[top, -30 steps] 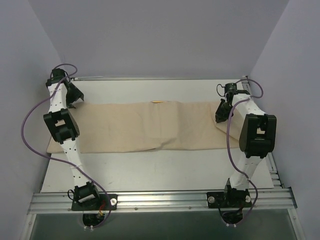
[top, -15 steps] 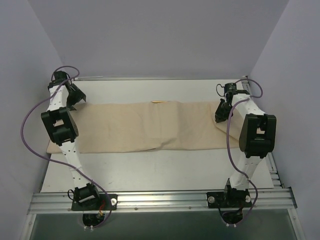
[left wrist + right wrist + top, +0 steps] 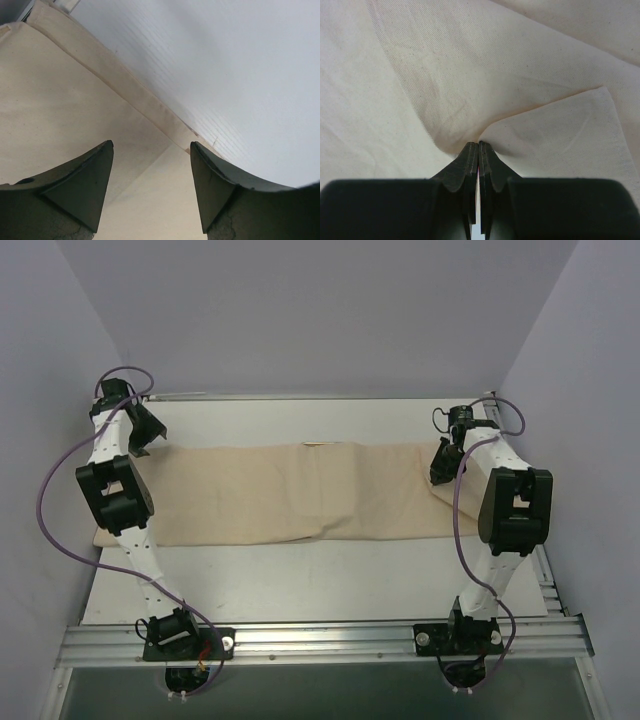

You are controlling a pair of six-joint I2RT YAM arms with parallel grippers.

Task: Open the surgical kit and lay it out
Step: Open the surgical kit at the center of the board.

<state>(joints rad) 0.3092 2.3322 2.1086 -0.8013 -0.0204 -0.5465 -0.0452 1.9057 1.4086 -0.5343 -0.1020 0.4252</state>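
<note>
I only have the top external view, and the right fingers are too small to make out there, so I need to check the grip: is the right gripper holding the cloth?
Observer: Yes. In the right wrist view the right gripper is shut, with the cloth wrap puckered at its tips.
Operator: And the left one?
Observer: The left gripper is open with nothing between its fingers; it looks down on the cloth's edge beside the white table.

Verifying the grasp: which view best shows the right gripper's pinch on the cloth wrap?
Right wrist: right gripper seen close up, jaws shut, cloth wrap puckering at its tips. Top external shows it small at the wrap's right end, jaws unreadable. Left wrist misses it entirely.
</note>
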